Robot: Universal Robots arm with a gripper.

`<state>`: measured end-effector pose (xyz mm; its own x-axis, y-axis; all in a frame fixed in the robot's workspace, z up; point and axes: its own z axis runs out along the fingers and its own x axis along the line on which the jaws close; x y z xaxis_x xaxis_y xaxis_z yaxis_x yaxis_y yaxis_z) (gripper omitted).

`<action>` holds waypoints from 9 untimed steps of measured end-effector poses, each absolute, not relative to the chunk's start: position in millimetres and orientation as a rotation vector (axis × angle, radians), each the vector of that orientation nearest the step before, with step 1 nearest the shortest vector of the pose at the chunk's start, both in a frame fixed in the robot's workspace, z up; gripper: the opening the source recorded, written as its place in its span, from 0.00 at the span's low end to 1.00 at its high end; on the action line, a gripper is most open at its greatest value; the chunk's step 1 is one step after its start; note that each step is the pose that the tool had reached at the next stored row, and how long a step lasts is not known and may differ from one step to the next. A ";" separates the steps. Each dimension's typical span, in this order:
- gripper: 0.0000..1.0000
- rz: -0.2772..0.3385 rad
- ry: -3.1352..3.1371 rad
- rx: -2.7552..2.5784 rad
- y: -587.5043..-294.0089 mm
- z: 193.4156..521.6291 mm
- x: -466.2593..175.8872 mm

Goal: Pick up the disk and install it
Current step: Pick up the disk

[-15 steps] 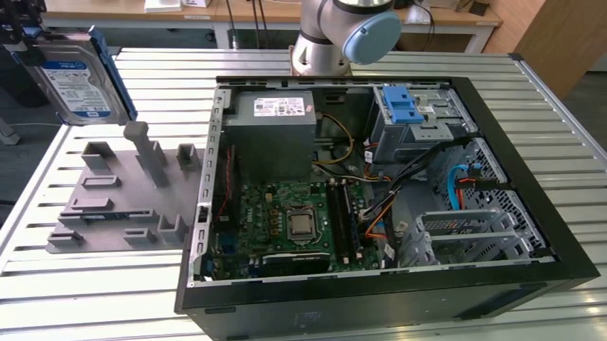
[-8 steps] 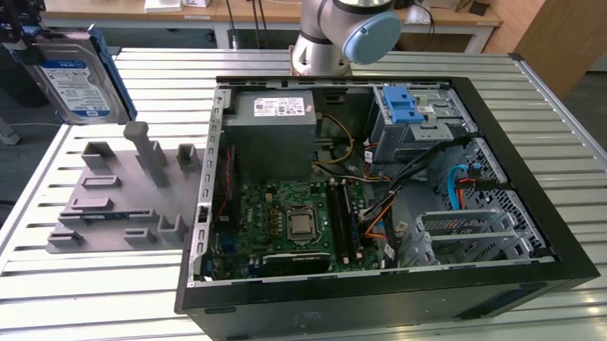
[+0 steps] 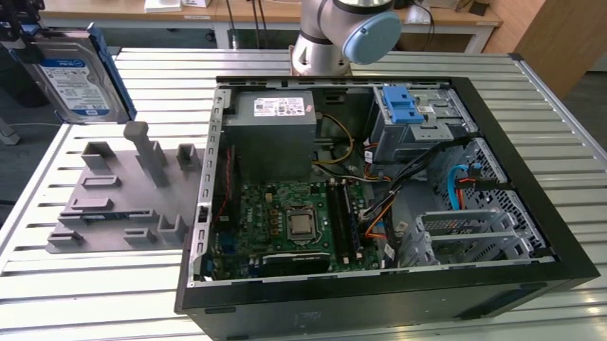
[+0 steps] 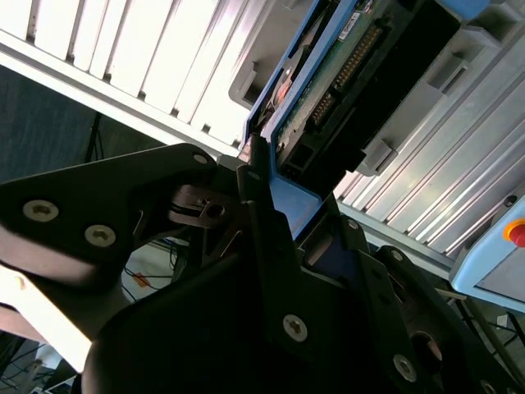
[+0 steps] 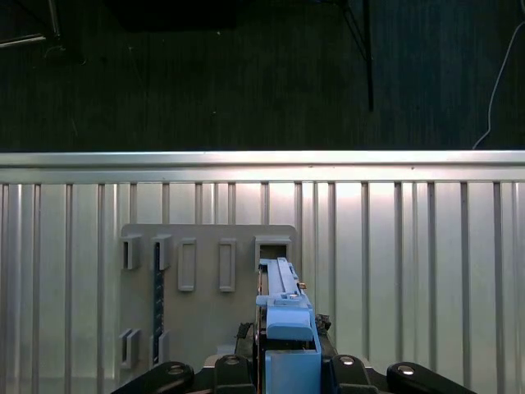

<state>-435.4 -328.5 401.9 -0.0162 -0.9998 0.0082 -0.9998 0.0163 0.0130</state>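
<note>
1. Second wrist view: the gripper point(image 4: 295, 205) pinches the disk point(image 4: 344, 70) by its blue frame, fingers pressed against both sides.
2. In the exterior view the disk point(image 3: 71, 74) hangs on end, long axis upright, over the grey fixture point(image 3: 104, 213) — the open computer case point(image 3: 379, 302) lies to the exterior view's right.

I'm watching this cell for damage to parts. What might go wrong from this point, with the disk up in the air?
1. The gripper clamps the disk by its blue frame near one end, so it may tilt or slip.
2. It hangs above the grey fixture with upright posts; a drop would likely hit them.
3. Loose cables lie beside the drive cage in the open case and could snag it.
</note>
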 end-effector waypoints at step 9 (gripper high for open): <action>0.36 -0.006 -2.229 2.193 -328.5 403.4 -435.4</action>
<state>-435.4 -328.5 403.4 -0.0162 -0.9998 0.0083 -0.9998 0.0163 0.0131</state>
